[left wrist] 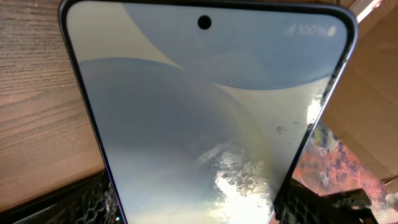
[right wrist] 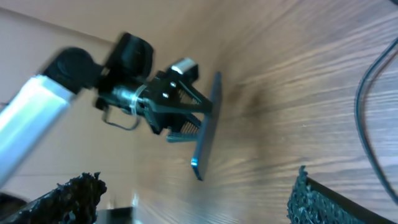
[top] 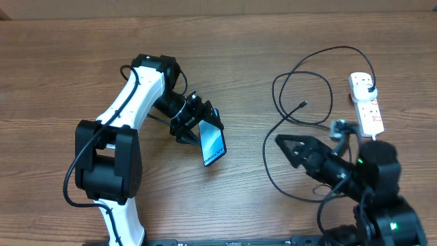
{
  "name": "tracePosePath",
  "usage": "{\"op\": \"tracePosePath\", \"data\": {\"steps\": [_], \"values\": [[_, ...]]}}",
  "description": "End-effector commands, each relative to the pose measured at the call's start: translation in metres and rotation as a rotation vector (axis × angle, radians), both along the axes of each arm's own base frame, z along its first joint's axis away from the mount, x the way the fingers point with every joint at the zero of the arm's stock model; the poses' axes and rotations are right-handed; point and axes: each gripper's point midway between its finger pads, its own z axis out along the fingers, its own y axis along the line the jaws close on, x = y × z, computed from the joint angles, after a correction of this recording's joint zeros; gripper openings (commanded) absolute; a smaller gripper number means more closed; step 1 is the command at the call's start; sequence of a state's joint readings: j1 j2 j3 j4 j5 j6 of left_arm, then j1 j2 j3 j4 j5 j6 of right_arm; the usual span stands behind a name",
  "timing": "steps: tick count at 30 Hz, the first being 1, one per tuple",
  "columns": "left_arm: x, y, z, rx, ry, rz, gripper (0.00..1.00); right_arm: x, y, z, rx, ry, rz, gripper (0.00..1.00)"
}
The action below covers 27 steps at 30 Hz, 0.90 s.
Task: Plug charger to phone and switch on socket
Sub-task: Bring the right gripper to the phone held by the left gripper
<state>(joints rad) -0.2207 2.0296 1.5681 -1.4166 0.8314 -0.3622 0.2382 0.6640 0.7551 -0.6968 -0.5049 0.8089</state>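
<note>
**Bench (top: 61, 61), seen from overhead and from both wrists.** The phone (top: 214, 145) is shown left of the bench's middle, gripped by the left claw (top: 203, 132), which is closed across the phone's width. The phone is held tilted, with its lit screen turned up and back toward the left arm. Whether its lower end touches the bench cannot be told.

In the left wrist view the phone (left wrist: 205, 112) fills the frame. The claw's dark fingers (left wrist: 93, 200) are seen at its two lower side edges. In the right wrist view the phone (right wrist: 205, 127) is seen almost edge-on, held by the left claw (right wrist: 189, 118).

The socket (top: 369, 109) lies near the right edge, in the far half of the bench. The plug head (top: 369, 87) of the charger (top: 265, 150) is seated in its far end. The thin black cable is laid in wide loops between the socket and the middle of the bench. Its connector tip (top: 302, 104) rests free on the wood, well apart from the phone.

The right claw (top: 290, 149) is held open and empty near the right front corner, pointing toward the phone, with the cable passing beside it. Its textured fingers (right wrist: 323, 199) are spread wide at the bottom of its own wrist view.
</note>
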Motion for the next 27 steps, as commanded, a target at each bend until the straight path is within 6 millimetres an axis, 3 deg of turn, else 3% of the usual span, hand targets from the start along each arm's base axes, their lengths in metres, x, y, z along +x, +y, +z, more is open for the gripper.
{"op": "tracePosePath", "data": {"steps": [1, 4, 11, 19, 22, 27], "values": [[0.008, -0.005, 0.009, -0.054, -0.032, 0.0, 0.61, 0.01, 0.003, -0.001, -0.122, -0.007, -0.064, 0.99], [0.007, -0.005, 0.009, -0.054, -0.032, -0.001, 0.61, 0.001, 0.007, -0.019, -0.154, 0.097, -0.2, 1.0], [0.008, -0.005, 0.009, -0.054, -0.033, -0.001, 0.61, -0.016, 0.03, -0.02, -0.217, 0.014, -0.274, 1.0], [0.008, -0.005, 0.009, -0.054, -0.034, -0.001, 0.61, -0.024, 0.101, -0.037, -0.23, -0.039, -0.193, 1.0], [0.008, -0.005, 0.009, -0.054, -0.034, -0.001, 0.61, -0.018, 0.115, -0.06, -0.29, -0.023, -0.19, 1.0], [0.008, -0.005, 0.009, -0.054, -0.034, -0.001, 0.61, -0.011, 0.134, -0.081, -0.318, -0.016, -0.189, 1.0]]}}
